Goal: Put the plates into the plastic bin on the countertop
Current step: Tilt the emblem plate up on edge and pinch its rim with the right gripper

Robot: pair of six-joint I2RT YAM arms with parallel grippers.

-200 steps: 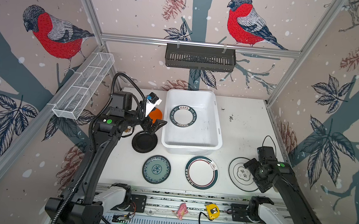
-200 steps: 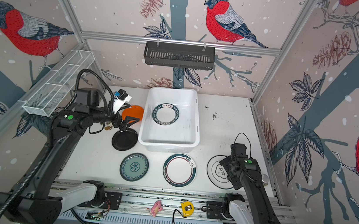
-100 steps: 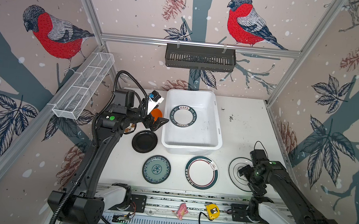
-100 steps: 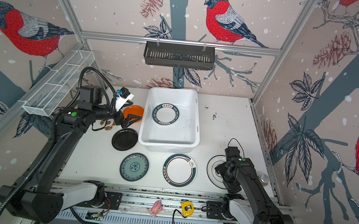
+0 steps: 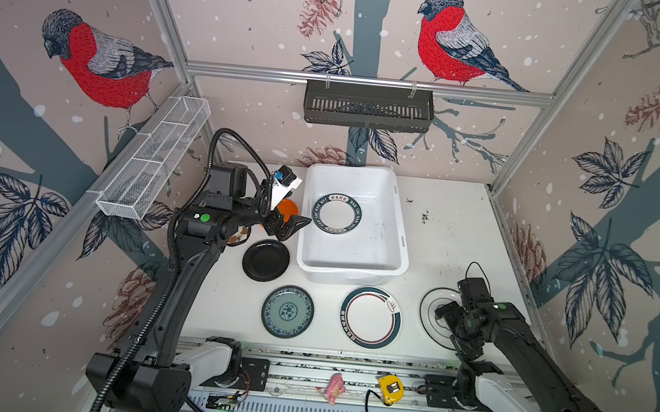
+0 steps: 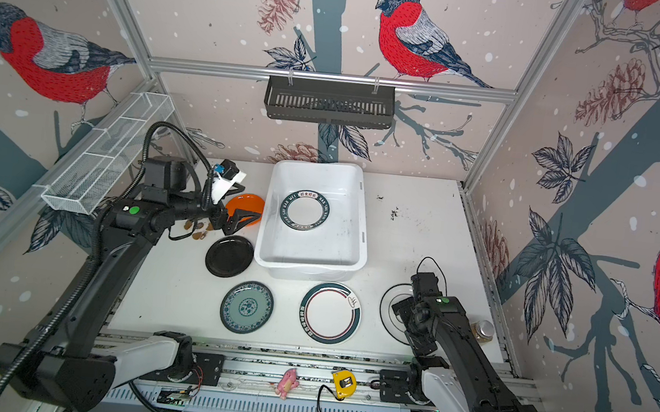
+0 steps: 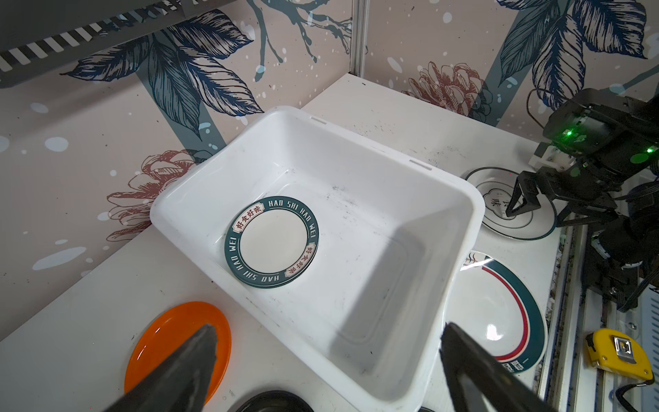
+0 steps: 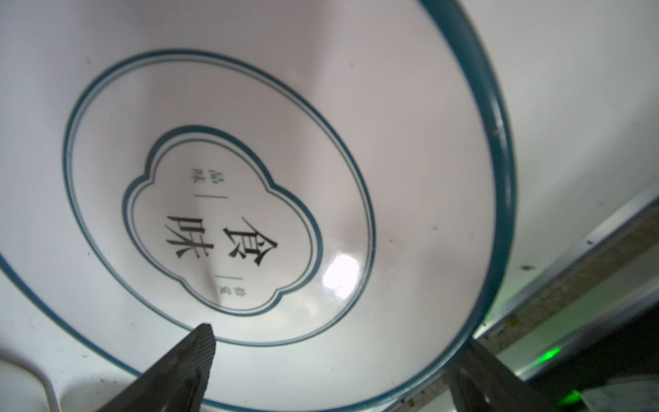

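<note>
1. The large white rectangular plastic bin (image 5: 350, 271) stands upright and open on the flat white speckled countertop (image 5: 449, 244), toward the back and about the middle, as both top views show.
2. One plate lies flat on the bin's floor, nearer its left wall: a round white plate with a dark green lettered rim band (image 5: 336, 213).
3. Just outside that left wall lies a plain orange round plate (image 6: 244, 203). In front of it, near the bin's front left corner, lies a plain black round plate (image 5: 266, 260).
4. Three more lie in a row in front of the bin, flat on the countertop and apart from each other. From left to right they are a teal floral round plate (image 5: 287, 311), a white round plate with a green and red rim band (image 5: 370, 318), and a white round plate with thin dark rings (image 5: 428, 324).
5. The left gripper (image 5: 294, 228) hangs over the orange plate's edge, just beside the bin's left rim. Its jaws stand wide and hold nothing.
6. The right gripper (image 8: 335, 339) is low over the thin-ringed plate with its jaws wide. In the right wrist view one finger (image 8: 192, 356) is over the plate's inside and the other is beyond its rim, on the rail side. Whether either touches the plate I cannot tell.
7. A black slotted basket (image 5: 368, 106) hangs on the back rail and a white wire-mesh tray (image 5: 153, 163) on the left rail. A yellow tape measure (image 5: 389, 389) and a small pink figure (image 5: 334, 388) lie on the front rail.
</note>
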